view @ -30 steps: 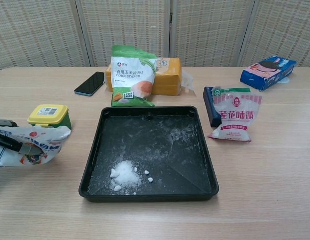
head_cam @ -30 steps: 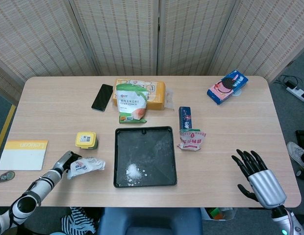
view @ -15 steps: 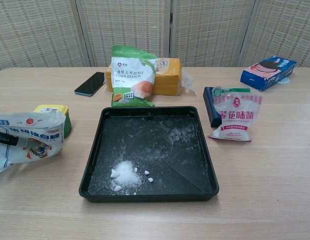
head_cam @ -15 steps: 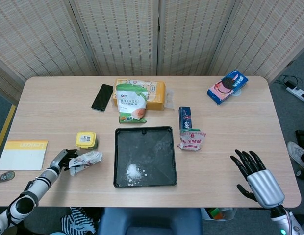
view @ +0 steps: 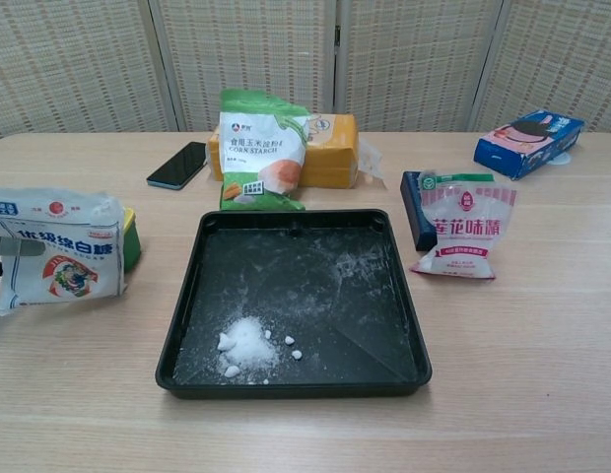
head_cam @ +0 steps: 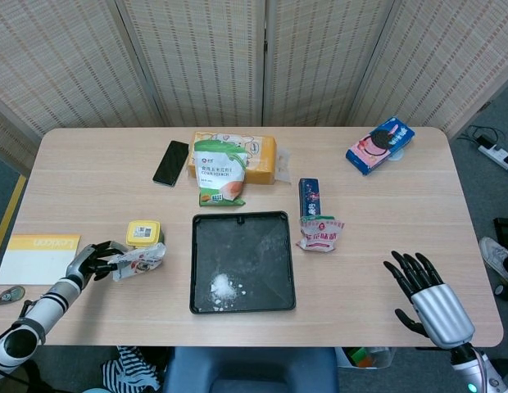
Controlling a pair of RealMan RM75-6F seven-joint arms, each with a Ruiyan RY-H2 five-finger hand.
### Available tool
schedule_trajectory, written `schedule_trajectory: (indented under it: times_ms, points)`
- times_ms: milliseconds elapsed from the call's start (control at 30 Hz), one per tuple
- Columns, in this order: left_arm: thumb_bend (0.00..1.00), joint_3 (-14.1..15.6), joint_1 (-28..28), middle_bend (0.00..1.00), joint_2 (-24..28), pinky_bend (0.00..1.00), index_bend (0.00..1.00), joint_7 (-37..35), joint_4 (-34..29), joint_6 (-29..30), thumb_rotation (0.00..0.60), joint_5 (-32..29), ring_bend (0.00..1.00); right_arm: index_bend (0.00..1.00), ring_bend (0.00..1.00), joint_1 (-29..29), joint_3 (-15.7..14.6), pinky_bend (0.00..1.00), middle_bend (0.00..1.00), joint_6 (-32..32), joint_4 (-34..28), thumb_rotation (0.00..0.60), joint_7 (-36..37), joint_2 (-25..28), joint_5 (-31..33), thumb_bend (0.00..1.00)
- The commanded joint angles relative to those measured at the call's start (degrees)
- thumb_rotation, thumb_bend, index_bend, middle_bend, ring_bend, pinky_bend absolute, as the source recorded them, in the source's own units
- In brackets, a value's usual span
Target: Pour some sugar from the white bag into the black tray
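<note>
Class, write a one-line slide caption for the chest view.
White sugar bag held upright left of the black tray, which holds a small sugar pile.

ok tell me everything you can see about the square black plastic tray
The square black plastic tray is shallow, with a raised rim and rounded corners, and lies flat near the table's middle. Its matte floor is dusted with white powder, and a small heap of white sugar with a few loose lumps sits toward its front-left corner. The green and white corn starch bag lies just behind its back edge. Neither hand touches it: the left hand holds the white sugar bag off to the left.
</note>
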Motion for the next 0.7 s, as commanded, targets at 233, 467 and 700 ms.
schedule_trajectory:
  times_ms: [233,467,700]
  points:
    - [0.21,-2.62,2.79,0.58,3.05,1.00,0.50,-4.80,-2.17,-0.83,0.600,1.34,1.00,0.00,0.00,-0.10,-0.11,0.00,0.00,0.35,-0.05,0.600,-0.20,0.00,-0.35,0.29]
    - [0.21,2.12,-1.10,0.65,1.55,1.00,0.54,-5.32,2.43,3.54,0.600,-5.05,1.00,0.00,0.00,-0.34,-0.39,0.00,0.00,0.90,-0.01,0.600,-0.18,0.06,-0.95,0.29]
    - [0.20,9.22,-7.77,0.79,1.93,1.00,0.55,-1.49,5.41,10.69,0.600,-19.78,1.00,0.00,0.00,-0.32,-0.45,0.00,0.00,1.01,0.20,0.600,0.23,0.18,-1.12,0.29]
